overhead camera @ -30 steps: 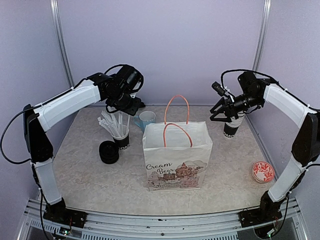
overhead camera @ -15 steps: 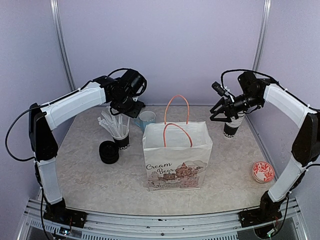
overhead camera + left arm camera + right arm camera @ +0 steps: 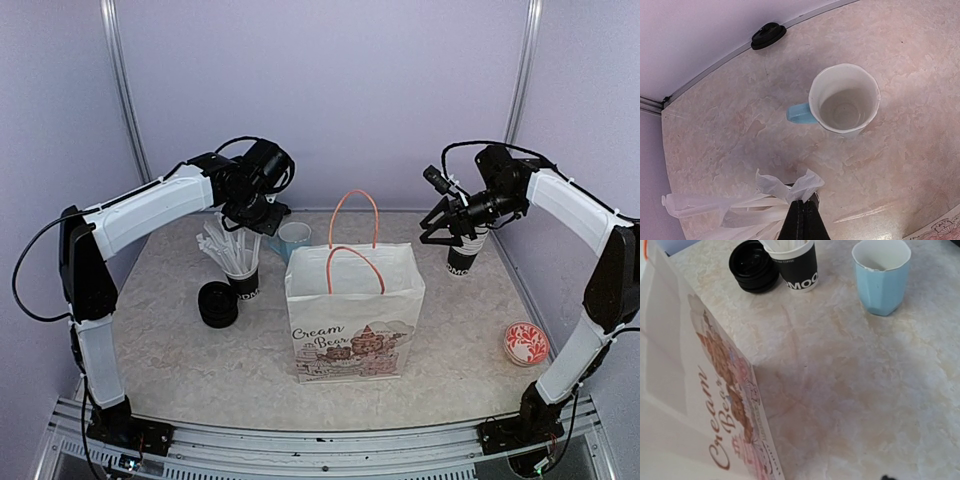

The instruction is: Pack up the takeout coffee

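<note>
Top view: one black cup (image 3: 460, 262) is being observed standing far right, just behind the right gripper (image 3: 441, 228), whose jaws are being held apart, empty. One paper bag (image 3: 355, 310) is being seen mid-table. Left wrist: the left gripper (image 3: 802, 206) is being seen with jaws together at the white sticks (image 3: 747, 210); whether one is pinched cannot be told. One blue mug (image 3: 844, 100) and one black lid (image 3: 768, 35) are being counted. Right wrist: a second lid (image 3: 754, 265) is being noted beside one stick cup (image 3: 801, 269).

Robot test booth, like lab, not real coffee shop. Plain lilac walls (image 3: 330, 100) left, right and far, metal poles (image 3: 122, 80) in far corners. Left arm (image 3: 140, 208) and right arm (image 3: 575, 212) bolted to metal rail (image 3: 320, 437) at near edge. Stone-look surface (image 3: 180, 360) holds coffee-shop things: paper bag (image 3: 352, 320), blue mug (image 3: 294, 238), black paper cup (image 3: 460, 262) far right.
</note>
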### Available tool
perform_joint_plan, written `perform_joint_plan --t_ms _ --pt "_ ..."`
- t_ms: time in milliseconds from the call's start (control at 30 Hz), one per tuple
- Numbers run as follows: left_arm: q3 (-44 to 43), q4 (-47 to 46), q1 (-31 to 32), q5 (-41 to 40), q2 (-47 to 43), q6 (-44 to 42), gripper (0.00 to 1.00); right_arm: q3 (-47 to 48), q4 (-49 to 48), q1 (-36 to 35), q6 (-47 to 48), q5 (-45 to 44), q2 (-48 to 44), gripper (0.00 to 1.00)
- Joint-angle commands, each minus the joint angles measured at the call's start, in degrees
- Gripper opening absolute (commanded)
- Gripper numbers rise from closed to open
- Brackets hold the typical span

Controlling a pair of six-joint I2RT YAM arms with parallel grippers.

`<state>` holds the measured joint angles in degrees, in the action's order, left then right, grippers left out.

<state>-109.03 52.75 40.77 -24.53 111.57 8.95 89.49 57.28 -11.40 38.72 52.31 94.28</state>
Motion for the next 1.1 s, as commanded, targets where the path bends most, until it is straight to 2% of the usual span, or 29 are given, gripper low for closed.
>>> perform_joint_plan --t_ms 0,200,433,567,633,667,933,1067 --pt "-1.3 1.4 -0.26 -1.92 -2.92 0.56 0.0 -0.24 0.12 0.68 0.27 1.0 -1.07 0.68" --pt "-5.03 5.65 0.81 -0.99 -8.08 0.55 0.0 0.04 0.18 0.68 0.14 0.86 -0.99 0.68" --pt "-12.08 9.27 6.38 -1.03 -15.56 1.86 0.0 1.44 0.85 0.68 0.05 0.9 -0.35 0.68" --pt "-9.92 7.13 7.45 -0.49 -19.31 2.18 0.01 2.44 1.53 0.68 -0.02 1.2 0.32 0.68" --pt "-6.09 4.92 6.96 -0.66 -20.39 1.88 0.27 2.84 1.76 0.68 0.05 1.42 0.53 0.68" --pt "-4.97 4.68 6.72 -0.53 -20.22 1.93 0.32 2.99 1.9 0.68 0.07 1.58 0.68 0.68" --pt "-4.06 3.51 3.59 2.47 -11.01 1.59 0.41 1.87 1.57 0.68 -0.04 1.4 -0.76 0.68" --pt "-4.15 1.61 2.19 3.27 -7.86 0.54 0.43 0.93 0.98 0.68 -0.13 1.05 -1.57 0.68"
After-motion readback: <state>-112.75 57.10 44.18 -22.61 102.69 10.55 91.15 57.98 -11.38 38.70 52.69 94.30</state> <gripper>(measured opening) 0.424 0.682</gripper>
